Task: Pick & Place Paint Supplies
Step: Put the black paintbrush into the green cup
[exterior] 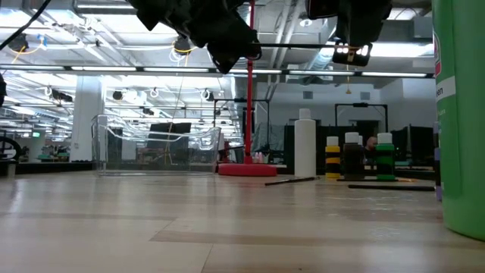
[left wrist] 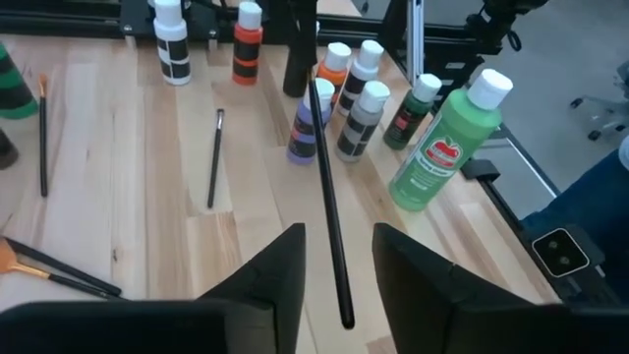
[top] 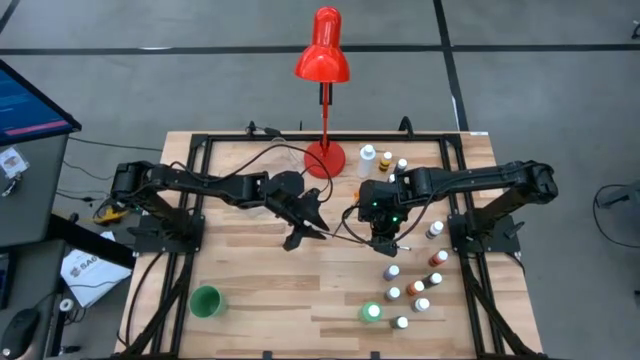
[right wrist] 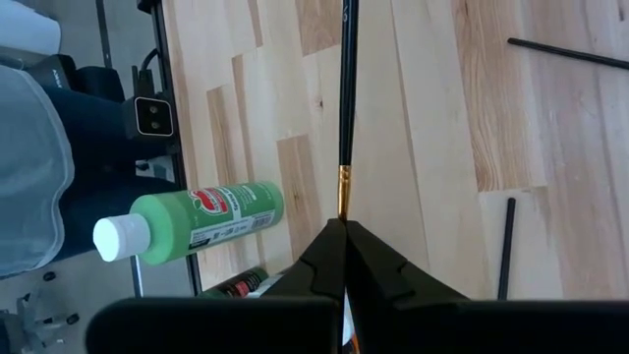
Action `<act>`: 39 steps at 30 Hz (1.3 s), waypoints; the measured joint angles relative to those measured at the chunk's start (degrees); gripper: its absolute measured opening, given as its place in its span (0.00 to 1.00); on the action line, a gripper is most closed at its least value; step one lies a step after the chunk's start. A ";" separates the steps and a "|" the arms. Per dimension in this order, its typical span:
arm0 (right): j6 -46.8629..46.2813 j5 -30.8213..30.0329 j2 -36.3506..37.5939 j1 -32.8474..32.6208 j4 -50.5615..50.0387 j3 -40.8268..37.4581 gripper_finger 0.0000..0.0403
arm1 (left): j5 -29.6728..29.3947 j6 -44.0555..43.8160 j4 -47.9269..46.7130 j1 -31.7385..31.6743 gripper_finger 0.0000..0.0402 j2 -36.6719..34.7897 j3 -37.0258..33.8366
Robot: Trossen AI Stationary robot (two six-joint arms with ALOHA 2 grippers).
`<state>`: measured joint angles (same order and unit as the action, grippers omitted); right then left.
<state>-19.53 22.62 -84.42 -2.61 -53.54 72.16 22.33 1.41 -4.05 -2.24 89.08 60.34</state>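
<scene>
My right gripper pinches a dark-handled brush by its ferrule; my left gripper, parted, straddles its handle, paint bottles beyond.

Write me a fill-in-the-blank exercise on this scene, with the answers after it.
1. The right gripper is shut on a ____.
2. The lamp on the table is ____ in colour.
3. The brush reaches between the ____ gripper's open fingers.
4. The biggest bottle is ____ with a white cap.

Missing words: brush; red; left; green
</scene>
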 joint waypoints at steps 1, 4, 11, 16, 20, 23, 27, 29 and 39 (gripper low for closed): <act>0.00 -0.01 0.00 0.00 0.01 0.00 0.00 | 0.00 -0.02 -0.07 0.00 0.30 0.00 0.00; 0.02 0.02 -0.02 0.00 0.02 0.00 0.00 | 0.00 -0.20 -0.03 0.00 0.28 0.00 0.00; 0.15 0.02 -0.02 0.00 0.09 0.00 0.00 | 0.36 -0.33 0.28 0.02 0.13 0.00 0.00; 0.17 0.19 -0.02 0.00 0.39 0.00 0.00 | 0.11 -0.39 0.34 -0.03 0.02 0.00 0.00; 0.13 0.26 -0.02 0.00 0.57 0.00 0.00 | 0.13 -0.37 0.32 0.00 0.02 0.00 0.00; -0.01 0.23 0.00 0.00 0.74 0.00 0.00 | 0.16 -0.39 0.32 -0.03 0.01 0.00 0.00; -0.53 0.12 0.01 0.02 0.88 0.00 0.01 | -0.24 -1.23 0.10 -0.01 0.00 -0.41 0.00; -0.95 -0.15 0.73 0.07 0.95 0.00 0.04 | -1.10 -1.95 0.56 -0.09 0.00 -0.90 0.00; -6.07 -6.59 10.24 0.15 2.73 0.00 0.26 | -7.86 -4.84 -0.29 -0.28 0.00 -7.39 -0.05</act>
<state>-25.60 16.03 -74.19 -2.46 -50.80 72.16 14.46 -3.43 -4.34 -2.52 81.69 60.29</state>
